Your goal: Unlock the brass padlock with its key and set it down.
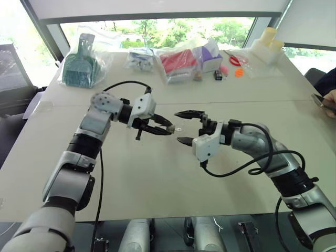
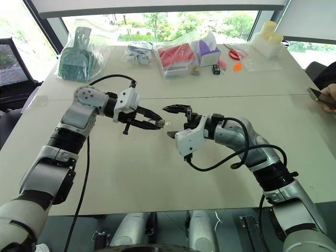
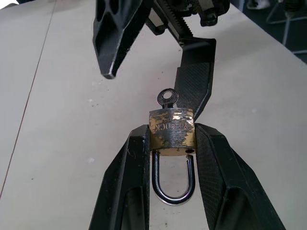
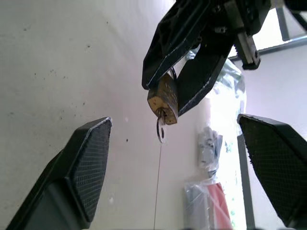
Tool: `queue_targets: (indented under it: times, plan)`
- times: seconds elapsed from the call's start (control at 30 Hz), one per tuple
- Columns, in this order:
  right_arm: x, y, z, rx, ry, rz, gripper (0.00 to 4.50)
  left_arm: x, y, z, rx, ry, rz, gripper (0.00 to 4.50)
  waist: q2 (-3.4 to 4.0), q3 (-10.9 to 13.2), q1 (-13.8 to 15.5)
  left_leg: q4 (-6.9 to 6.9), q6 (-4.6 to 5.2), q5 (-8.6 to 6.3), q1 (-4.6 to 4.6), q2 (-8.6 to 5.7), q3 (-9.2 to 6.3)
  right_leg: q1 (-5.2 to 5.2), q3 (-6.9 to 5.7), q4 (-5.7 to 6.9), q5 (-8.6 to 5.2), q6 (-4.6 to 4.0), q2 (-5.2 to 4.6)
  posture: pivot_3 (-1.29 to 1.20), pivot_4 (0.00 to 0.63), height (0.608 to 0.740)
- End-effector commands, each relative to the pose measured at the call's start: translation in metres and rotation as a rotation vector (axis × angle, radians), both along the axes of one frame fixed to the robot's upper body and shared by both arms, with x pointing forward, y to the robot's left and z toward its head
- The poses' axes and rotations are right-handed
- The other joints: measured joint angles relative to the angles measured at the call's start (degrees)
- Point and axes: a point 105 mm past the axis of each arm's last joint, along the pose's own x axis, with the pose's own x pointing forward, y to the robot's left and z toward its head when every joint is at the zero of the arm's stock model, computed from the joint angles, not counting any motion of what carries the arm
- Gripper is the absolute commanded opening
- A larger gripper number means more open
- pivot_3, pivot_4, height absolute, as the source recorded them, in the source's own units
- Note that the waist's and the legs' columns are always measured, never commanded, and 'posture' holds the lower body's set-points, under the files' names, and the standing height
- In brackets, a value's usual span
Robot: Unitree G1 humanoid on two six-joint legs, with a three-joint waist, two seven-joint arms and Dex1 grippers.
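Observation:
My left gripper is shut on the brass padlock, pinching its scuffed body between both fingers above the table. The silvery loop points back toward the wrist; I cannot tell whether it is released. The small key sticks out of the lock's far end, with nothing gripping it. In the head views the padlock hangs over the middle of the table. My right gripper faces it, open wide, one finger above and one below the key's level, touching neither. In the right wrist view the key dangles from the padlock.
Along the table's far edge lie bagged items: a green scoop, a red pack, a purple box and white containers. A person's hand with a phone rests at the right edge. Bare tabletop lies under both grippers.

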Motion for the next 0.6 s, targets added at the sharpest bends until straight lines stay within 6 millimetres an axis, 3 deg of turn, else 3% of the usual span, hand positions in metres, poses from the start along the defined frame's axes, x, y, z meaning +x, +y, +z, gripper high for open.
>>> queue_targets:
  times: [0.03, 0.17, 0.2, 0.27, 0.5, 0.6]
  plan:
    - [0.000, 0.004, 0.019, 0.033, -0.088, 0.038, 4.44, -0.001, 0.001, 0.023, -0.041, -0.039, -0.021, 0.75, 0.00, 0.0, 0.0, 0.00, 0.00, 0.00, 0.00, 0.00, 0.00, 0.00, 0.00, 0.00, 0.00, 0.00, 0.00, 0.00, 0.150, 0.740]
    - [0.001, 0.007, 0.021, 0.035, -0.111, 0.058, 4.44, -0.002, 0.001, 0.025, -0.048, -0.021, -0.023, 0.75, 0.00, 0.0, 0.0, 0.00, 0.00, 0.00, 0.00, 0.00, -0.01, 0.00, 0.00, 0.00, 0.00, 0.00, 0.00, 0.00, 0.150, 0.740]
    - [0.001, 0.008, 0.021, 0.034, -0.116, 0.064, 4.21, -0.002, 0.002, 0.025, -0.051, -0.013, -0.025, 0.75, 0.00, 0.0, 0.0, 0.00, 0.00, 0.00, 0.00, 0.01, 0.00, 0.00, 0.00, 0.00, 0.00, 0.00, 0.00, 0.00, 0.150, 0.740]
    - [0.002, 0.010, 0.021, 0.029, -0.123, 0.072, 3.59, -0.003, 0.002, 0.026, -0.054, -0.004, -0.028, 0.75, 0.00, 0.0, 0.0, 0.00, 0.00, 0.00, 0.00, 0.00, 0.00, 0.00, 0.00, 0.01, 0.00, 0.00, 0.00, 0.00, 0.150, 0.740]
    - [0.004, 0.015, 0.020, 0.020, -0.137, 0.089, 0.06, -0.008, -0.001, 0.031, -0.085, 0.056, -0.043, 0.75, 0.01, 0.0, -0.1, 0.00, -0.01, 0.01, 0.00, 0.01, 0.00, 0.00, 0.01, 0.01, 0.00, 0.00, 0.00, 0.00, 0.150, 0.740]
    - [0.004, 0.017, 0.021, 0.020, -0.147, 0.098, 0.02, -0.010, -0.002, 0.032, -0.093, 0.071, -0.046, 0.75, 0.01, 0.0, -0.1, 0.00, -0.02, 0.01, 0.01, 0.01, -0.01, 0.00, 0.01, 0.03, 0.00, 0.00, 0.00, 0.00, 0.150, 0.740]
